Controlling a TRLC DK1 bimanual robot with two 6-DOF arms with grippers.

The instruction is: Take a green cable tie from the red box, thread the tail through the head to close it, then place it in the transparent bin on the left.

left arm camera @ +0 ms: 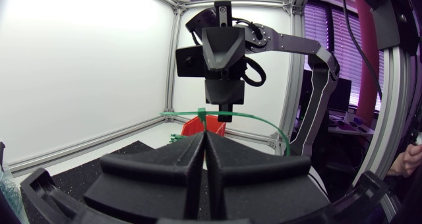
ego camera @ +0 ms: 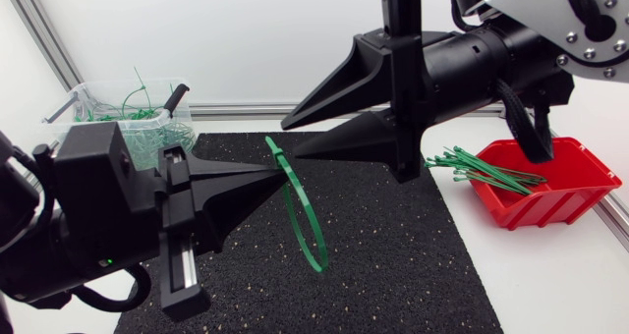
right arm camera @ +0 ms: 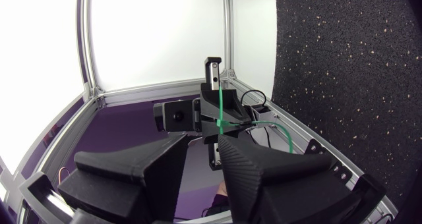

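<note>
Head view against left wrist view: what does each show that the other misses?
Only the head view: the green cable tie as a whole loop over the mat, the right gripper with its fingers apart, and ties heaped in the transparent bin. Only the left wrist view: the left gripper from behind, fingers pressed together, the tie's head just past their tips. Both: the tie, the right gripper and the red box.

No text, label, number or sign can be read: none on the matte black wedge-fingered left tool (ego camera: 278, 177) or right tool (ego camera: 291, 141), the red plastic box (ego camera: 565, 204) or the clear plastic bin (ego camera: 108, 83).
</note>
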